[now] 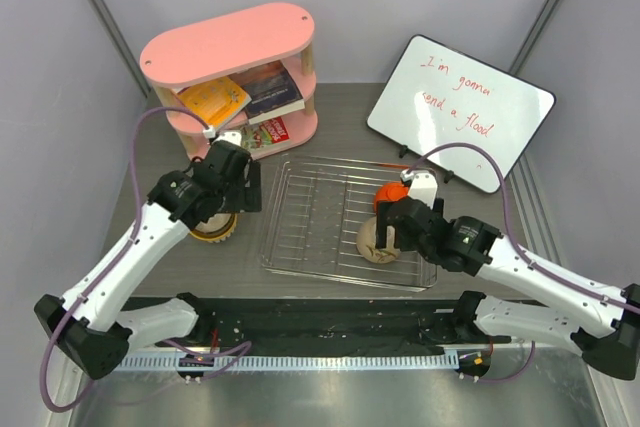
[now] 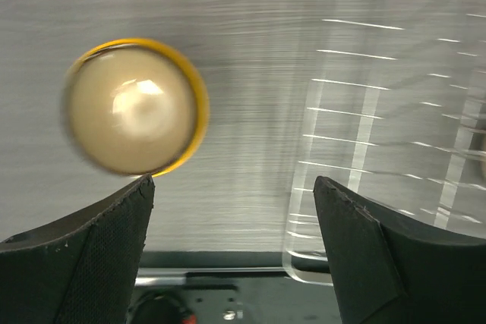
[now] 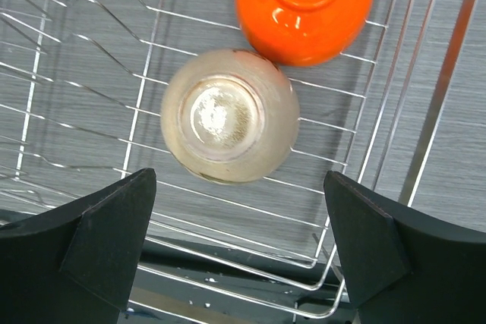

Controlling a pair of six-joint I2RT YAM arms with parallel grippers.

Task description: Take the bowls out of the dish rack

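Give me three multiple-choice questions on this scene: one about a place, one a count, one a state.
1. Where is the yellow bowl? A on the table beside the dish rack; B inside the rack; C on top of another bowl.
2. How many bowls lie in the dish rack? A one; B two; C four.
3. How do the left gripper's jaws stand? A open, empty; B shut on the yellow bowl; C shut, empty.
Key: 1 A, it sits on bare table. 2 B, the orange bowl and the cream bowl, both upside down. 3 A, a wide gap with nothing in it.
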